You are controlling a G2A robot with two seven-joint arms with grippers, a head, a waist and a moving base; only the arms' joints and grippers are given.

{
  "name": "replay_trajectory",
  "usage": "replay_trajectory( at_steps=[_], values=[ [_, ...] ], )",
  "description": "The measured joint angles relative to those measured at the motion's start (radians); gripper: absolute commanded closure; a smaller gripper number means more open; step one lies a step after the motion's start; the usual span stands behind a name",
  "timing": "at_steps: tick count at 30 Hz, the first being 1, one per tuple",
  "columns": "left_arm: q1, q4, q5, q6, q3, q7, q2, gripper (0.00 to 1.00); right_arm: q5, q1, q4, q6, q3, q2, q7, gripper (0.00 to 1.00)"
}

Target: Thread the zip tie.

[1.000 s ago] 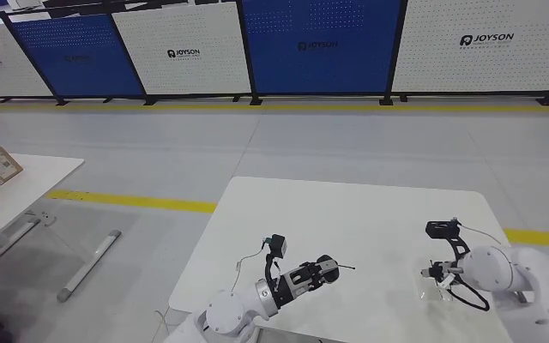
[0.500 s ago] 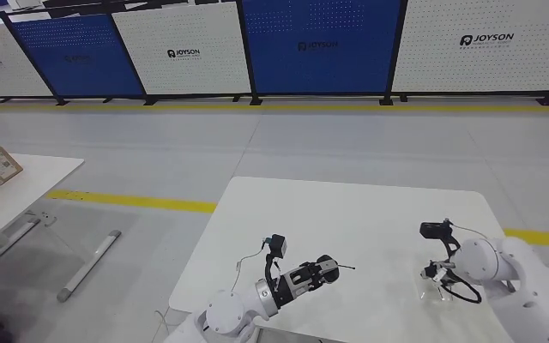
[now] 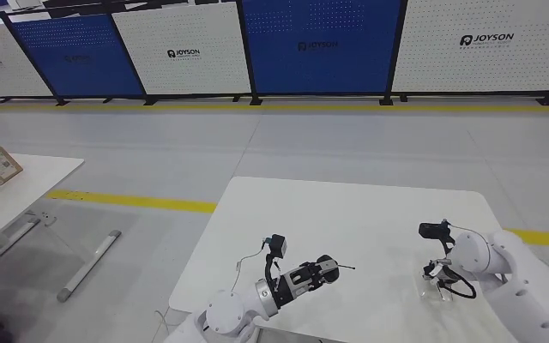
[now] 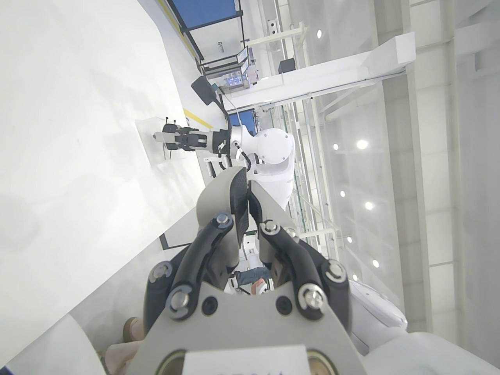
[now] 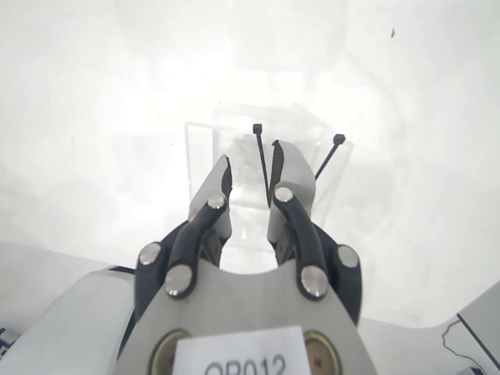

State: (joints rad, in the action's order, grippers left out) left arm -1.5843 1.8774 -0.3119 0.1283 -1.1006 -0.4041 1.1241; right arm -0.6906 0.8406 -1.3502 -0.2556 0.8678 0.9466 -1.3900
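Straddling zip tie (image 5: pixel 261 158), right gripper (image 5: pixel 250 150) agape | left gripper (image 4: pixel 247 181) maybe pinching strand (image 3: pixel 346 267)

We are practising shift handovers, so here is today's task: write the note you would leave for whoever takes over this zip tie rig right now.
Left gripper: shut on a black zip tie, whose end pokes out past the fingertips, over the table's near side.
Right gripper: open at the clear holder, fingers either side of an upright zip tie, not gripped. A leaning zip tie stands beside it.
Done: one tie is in hand.
Left: probably close the right gripper on the upright tie, bring both together and thread; nothing is threaded yet.
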Motion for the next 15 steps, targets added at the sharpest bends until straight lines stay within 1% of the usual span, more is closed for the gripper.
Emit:
replay_trajectory(
  at_steps=[6,8,9,11,12,13,15],
  values=[
    [0.000,0.000,0.000,0.000,0.000,0.000,0.000,1.00,0.017,-0.013,0.019,-0.007,-0.020,-0.002,0.000,0.77],
    [0.000,0.000,0.000,0.000,0.000,0.000,0.000,1.00,0.019,-0.019,0.023,-0.013,-0.029,-0.002,0.000,0.78],
    [0.000,0.000,0.000,0.000,0.000,0.000,0.000,1.00,0.020,-0.021,0.024,-0.015,-0.032,-0.002,0.000,0.80],
    [0.000,0.000,0.000,0.000,0.000,0.000,0.000,1.00,0.022,-0.027,0.026,-0.019,-0.040,-0.002,0.000,0.80],
    [0.000,0.000,0.000,0.000,0.000,0.000,0.000,1.00,0.024,-0.029,0.027,-0.020,-0.043,-0.001,0.000,0.83],
    [0.000,0.000,0.000,0.000,0.000,0.000,0.000,1.00,0.027,-0.032,0.029,-0.022,-0.046,-0.001,0.000,0.91],
    [0.000,0.000,0.000,0.000,0.000,0.000,0.000,1.00,0.031,-0.037,0.032,-0.024,-0.050,-0.002,0.000,1.00]
  ],
)
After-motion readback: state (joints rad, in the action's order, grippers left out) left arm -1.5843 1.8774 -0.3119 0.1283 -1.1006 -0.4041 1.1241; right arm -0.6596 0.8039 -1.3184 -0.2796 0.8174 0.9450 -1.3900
